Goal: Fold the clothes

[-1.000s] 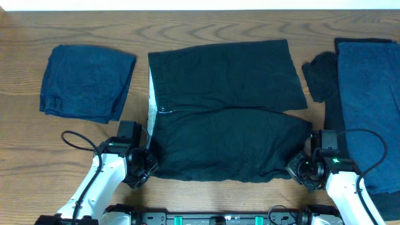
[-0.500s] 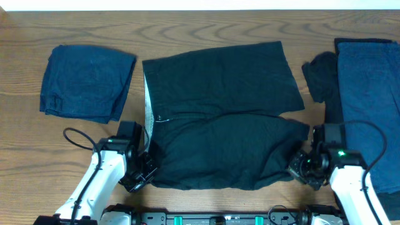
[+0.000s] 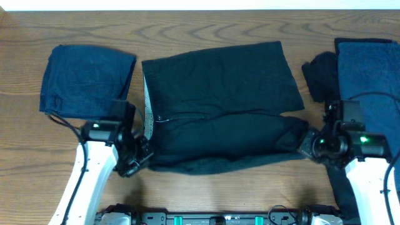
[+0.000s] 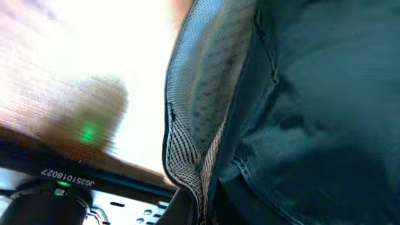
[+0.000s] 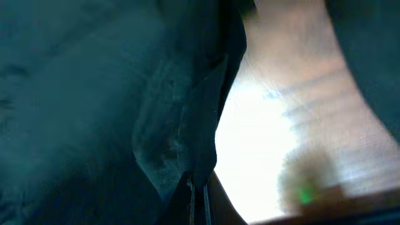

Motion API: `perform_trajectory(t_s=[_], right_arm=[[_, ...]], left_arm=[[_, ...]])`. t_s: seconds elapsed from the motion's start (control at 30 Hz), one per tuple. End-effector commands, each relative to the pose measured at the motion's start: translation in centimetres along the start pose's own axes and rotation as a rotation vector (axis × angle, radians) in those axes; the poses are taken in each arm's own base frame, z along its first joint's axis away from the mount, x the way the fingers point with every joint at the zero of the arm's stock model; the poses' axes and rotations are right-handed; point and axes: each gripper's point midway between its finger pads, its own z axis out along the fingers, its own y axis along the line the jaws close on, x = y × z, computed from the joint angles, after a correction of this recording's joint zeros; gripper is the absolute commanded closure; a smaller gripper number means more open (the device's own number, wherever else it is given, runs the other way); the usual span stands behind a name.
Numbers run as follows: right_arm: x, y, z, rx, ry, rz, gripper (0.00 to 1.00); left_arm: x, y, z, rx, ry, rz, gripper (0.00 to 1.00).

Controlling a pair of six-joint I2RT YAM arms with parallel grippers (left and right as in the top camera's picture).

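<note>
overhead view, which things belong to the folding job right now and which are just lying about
In the job:
black garment, in the middle
left tool and right tool, each shut on a near corner of it

Lying about:
folded navy garment, far left
navy garment, right edge
crumpled black garment beside it
All clothes too, just untouched.
</note>
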Motion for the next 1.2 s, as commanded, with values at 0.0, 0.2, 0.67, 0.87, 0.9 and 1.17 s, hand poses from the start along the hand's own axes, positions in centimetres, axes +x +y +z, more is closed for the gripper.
perform_trajectory(t_s=[0.0,0.2,0.67,0.87,0.9,1.17], right_arm=[[-2.5,1.3,-2.1,-0.017,-0.079,-0.068,0.99],[-5.9,3.4,-3.1,-0.023,-0.093,-0.117,0.99],[-15.7,9.3,-3.4,-0.097,-0.258,-0.221,0.99],[-18.4,10.5,-0.2,-0.108,-0.281,-0.236,0.99],[-18.9,10.8,0.5,-0.111,-0.284,-0.239,0.99],[-21.6,12.6,7.1,-0.122,-0.289,-0.274,0.99]], left_arm=[[-1.6,-1.5,-3.2,0.035,-0.100,0.059,0.94],[-4.2,-3.6,-7.5,0.085,-0.254,0.084,0.94],[-11.7,-8.4,-9.2,0.160,-0.476,0.103,0.94],[-15.7,-11.8,-9.3,0.248,-0.582,0.122,0.94],[-16.3,-12.4,-9.4,0.264,-0.602,0.126,0.94],[-19.9,-14.7,-7.3,0.295,-0.640,0.132,0.94]])
